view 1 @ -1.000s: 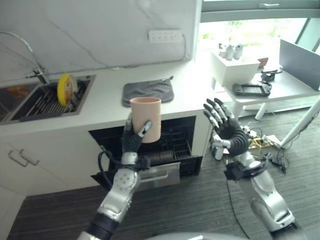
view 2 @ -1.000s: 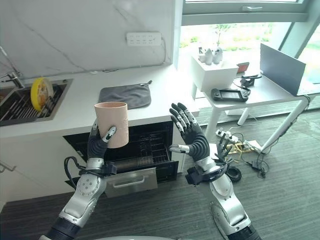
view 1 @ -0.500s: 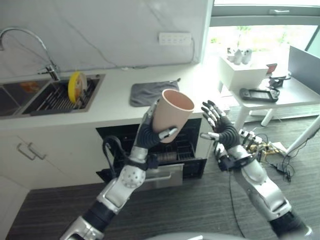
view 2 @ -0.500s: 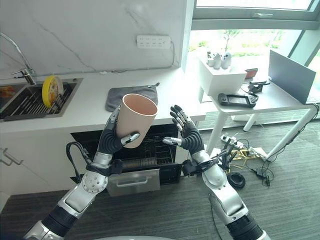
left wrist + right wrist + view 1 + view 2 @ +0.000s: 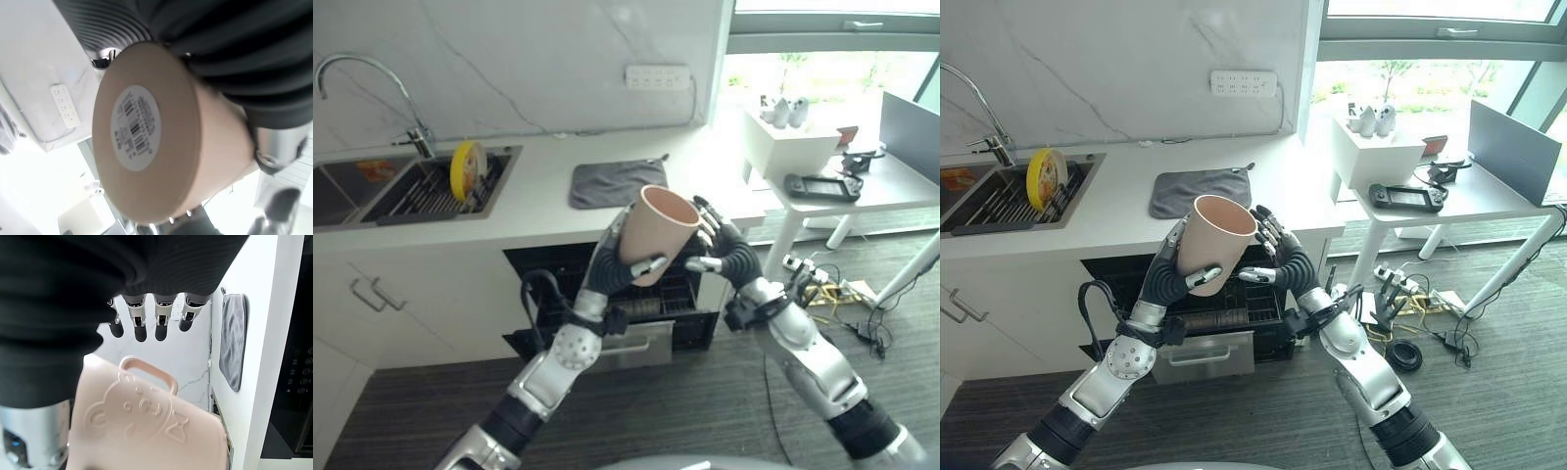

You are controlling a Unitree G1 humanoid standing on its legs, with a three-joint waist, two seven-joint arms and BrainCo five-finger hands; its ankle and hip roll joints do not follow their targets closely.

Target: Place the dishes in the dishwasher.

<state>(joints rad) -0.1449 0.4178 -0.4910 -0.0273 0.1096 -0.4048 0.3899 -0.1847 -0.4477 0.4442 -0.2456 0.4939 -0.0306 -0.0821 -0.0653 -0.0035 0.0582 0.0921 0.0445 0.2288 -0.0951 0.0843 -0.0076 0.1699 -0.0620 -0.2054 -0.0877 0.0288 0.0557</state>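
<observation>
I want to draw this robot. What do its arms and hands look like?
Both arms are shiny silver-grey with black bands. The left hand and right hand wear dark ribbed covers like gloves, and their silver fingers end in dark tips.

Open dishwasher (image 5: pixel 1224 299) bay unblocked below, pulled-out rack (image 5: pixel 1197 323) crowding its front, counter (image 5: pixel 1116 230) edge above.

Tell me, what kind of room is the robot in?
It looks like a kitchen. There's a sink with a tap, a white countertop, and an open dishwasher underneath it.
</observation>
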